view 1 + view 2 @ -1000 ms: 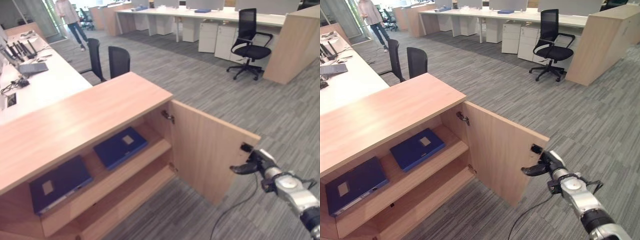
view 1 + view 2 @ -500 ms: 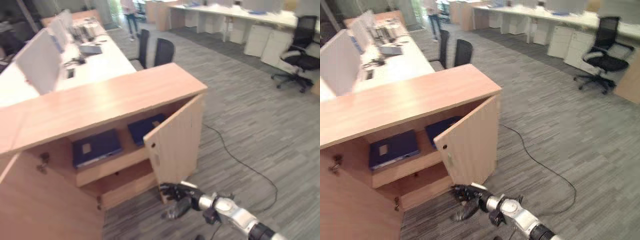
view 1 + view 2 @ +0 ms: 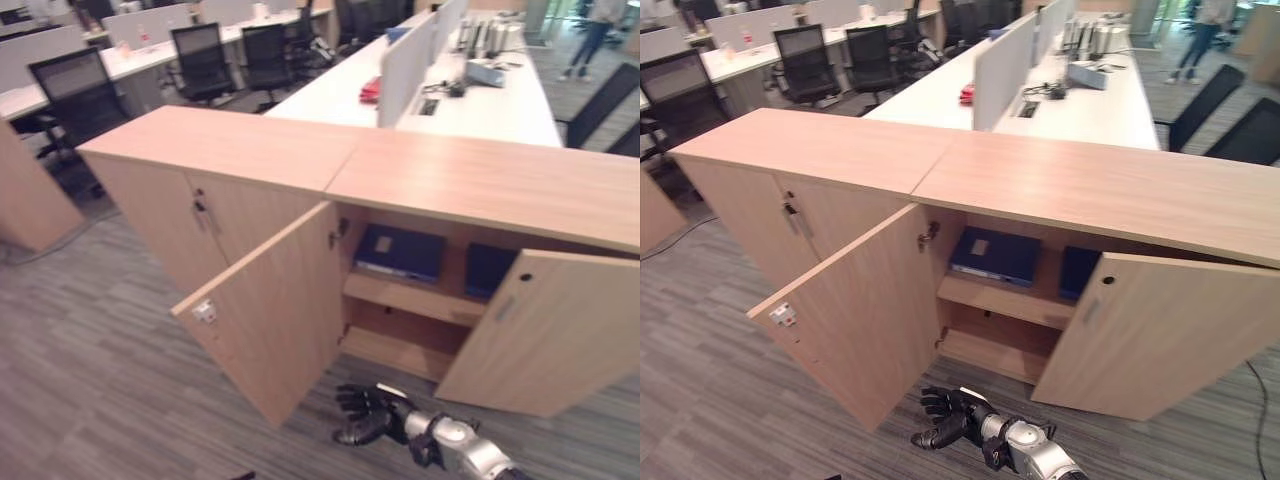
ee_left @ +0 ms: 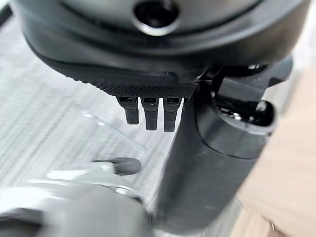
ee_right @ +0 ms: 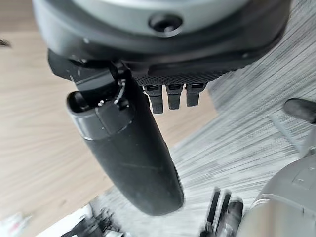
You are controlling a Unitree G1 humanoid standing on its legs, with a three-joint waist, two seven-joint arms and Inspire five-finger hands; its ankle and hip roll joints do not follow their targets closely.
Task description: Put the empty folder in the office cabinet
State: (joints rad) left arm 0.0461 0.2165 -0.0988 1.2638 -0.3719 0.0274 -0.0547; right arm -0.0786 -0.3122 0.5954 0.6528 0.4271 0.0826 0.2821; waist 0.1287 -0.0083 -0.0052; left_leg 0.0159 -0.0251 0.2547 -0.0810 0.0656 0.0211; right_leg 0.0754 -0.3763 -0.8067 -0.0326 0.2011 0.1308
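Observation:
The wooden office cabinet (image 3: 400, 170) stands with both doors of its right half swung out, the left door (image 3: 275, 310) wide and the right door (image 3: 545, 335) partway. On its upper shelf lie two blue folders, one (image 3: 400, 252) flat in the middle and another (image 3: 488, 268) partly hidden by the right door. My right hand (image 3: 368, 415) hangs low over the carpet in front of the opening, fingers relaxed, holding nothing; its thumb (image 5: 128, 153) sticks out free. My left hand (image 4: 212, 163) is open too, over grey carpet beside a wooden panel.
The cabinet's left half (image 3: 150, 200) has closed doors. Behind it run white desks (image 3: 500, 100) with partitions and monitors, and black office chairs (image 3: 80, 95) stand at the back left. A person (image 3: 595, 30) walks at the far right. Grey carpet lies in front.
The camera has swung round to face the cabinet's front. My right hand has left the right door's edge and dropped low before the opening.

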